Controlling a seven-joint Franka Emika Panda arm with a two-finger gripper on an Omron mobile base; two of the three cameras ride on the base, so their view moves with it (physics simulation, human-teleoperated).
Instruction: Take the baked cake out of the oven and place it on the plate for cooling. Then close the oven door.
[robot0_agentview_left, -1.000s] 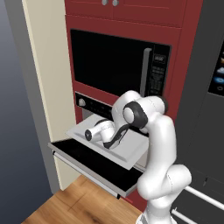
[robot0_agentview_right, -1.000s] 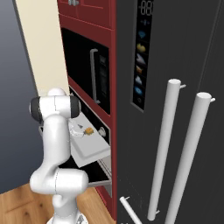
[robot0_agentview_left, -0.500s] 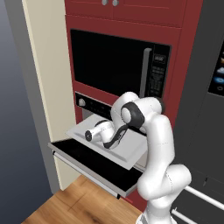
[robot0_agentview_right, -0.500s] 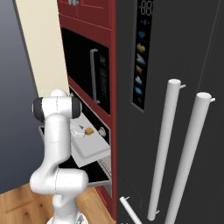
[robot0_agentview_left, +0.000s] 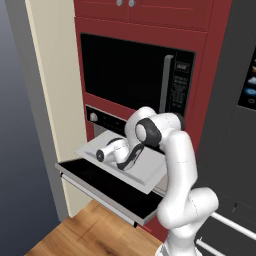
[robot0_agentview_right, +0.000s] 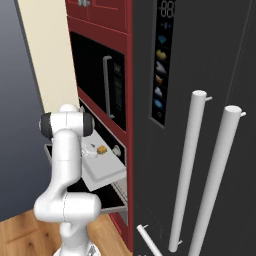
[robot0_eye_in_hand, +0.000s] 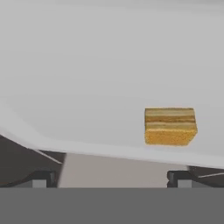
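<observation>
Now, gripper: the gripper (robot0_eye_in_hand: 111, 179) has its two dark fingertips (robot0_eye_in_hand: 40, 178) set wide apart at the bottom of the hand view, with nothing between them.
Gripper place: in the left base view the hand (robot0_agentview_left: 111, 152) lies low over the pulled-out tray, pointing toward the oven opening; whether it touches the tray cannot be told.
Cake: the cake (robot0_eye_in_hand: 170, 126), a small golden-brown block with layered sides, sits on the tray ahead of the gripper and off to the side of the right fingertip, apart from both fingertips. In the right base view it shows as a small orange piece (robot0_agentview_right: 101, 149) on the tray, just in front of the oven.
Tray: the light grey tray (robot0_agentview_left: 145, 175) sticks out of the oven opening, above the lowered door.
Oven door: the oven door (robot0_agentview_left: 100, 186) hangs open, folded down nearly flat below the tray, its black inner face up.
Oven: the oven (robot0_agentview_left: 100, 120) is built into the red cabinet, with a black control strip and a silver knob (robot0_agentview_left: 92, 117) above the opening.
Microwave: the black microwave (robot0_agentview_left: 125, 70) with a vertical grey handle sits directly above the oven.
Fridge: the dark fridge (robot0_agentview_right: 200, 125) with two long pale bar handles stands to the right of the oven.
Floor: the wooden floor (robot0_agentview_left: 95, 235) lies below the oven door.
</observation>
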